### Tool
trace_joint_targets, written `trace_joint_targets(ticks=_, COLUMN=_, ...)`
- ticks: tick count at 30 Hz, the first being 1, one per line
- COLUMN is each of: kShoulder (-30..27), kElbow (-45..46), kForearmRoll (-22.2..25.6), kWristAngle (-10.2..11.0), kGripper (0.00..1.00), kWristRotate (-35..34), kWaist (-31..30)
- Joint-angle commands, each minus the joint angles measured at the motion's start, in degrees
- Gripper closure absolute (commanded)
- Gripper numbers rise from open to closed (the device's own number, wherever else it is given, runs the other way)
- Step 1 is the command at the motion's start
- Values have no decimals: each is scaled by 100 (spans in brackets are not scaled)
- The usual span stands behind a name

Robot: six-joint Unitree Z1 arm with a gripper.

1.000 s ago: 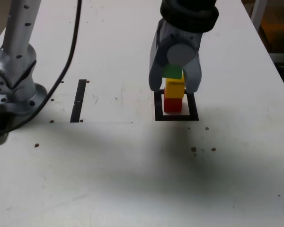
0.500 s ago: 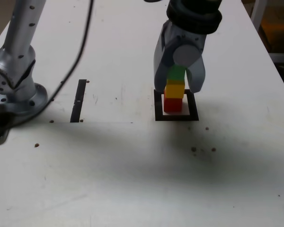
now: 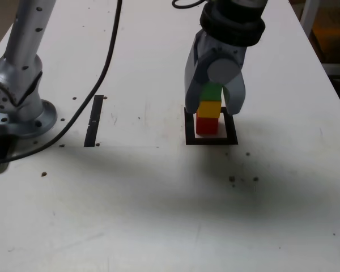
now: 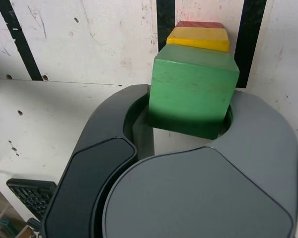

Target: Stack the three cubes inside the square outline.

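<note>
Cubes stand as a three-high column inside the square outline (image 3: 211,137) near the middle of the white bench (image 3: 158,198): the red cube (image 3: 207,125) on the white centre, the yellow cube (image 3: 209,109) on it, the green cube (image 3: 211,92) on top. The claw (image 3: 213,96) has opened around the green cube from above, with a gap beside it, probably to leave it standing on the yellow one. There is fair room: the outline is about twice as wide as a cube, but a sideways nudge could topple the column. Straight up looks free. A black tape strip (image 3: 94,120) and the arm's base (image 3: 17,107) lie well apart toward the exterior view's left.
</note>
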Motion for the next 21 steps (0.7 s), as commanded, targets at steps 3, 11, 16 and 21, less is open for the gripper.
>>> trace_joint_targets(ticks=3, kShoulder=-39, kElbow=-6, kForearmRoll=11, kWristAngle=40, kGripper=43, kWristRotate=56, kWaist=23)
trace_joint_targets(ticks=11, kShoulder=-78, kElbow=-2, kForearmRoll=23, kWristAngle=54, kGripper=32, kWristRotate=97, kWaist=35)
trace_joint_targets(ticks=16, kShoulder=-147, kElbow=-33, kForearmRoll=61, kWristAngle=69, kGripper=32, kWristRotate=91, kWaist=27)
trace_joint_targets(ticks=21, kShoulder=-513, kElbow=-127, kForearmRoll=195, kWristAngle=227, kGripper=31, kWristRotate=-24, kWaist=-40)
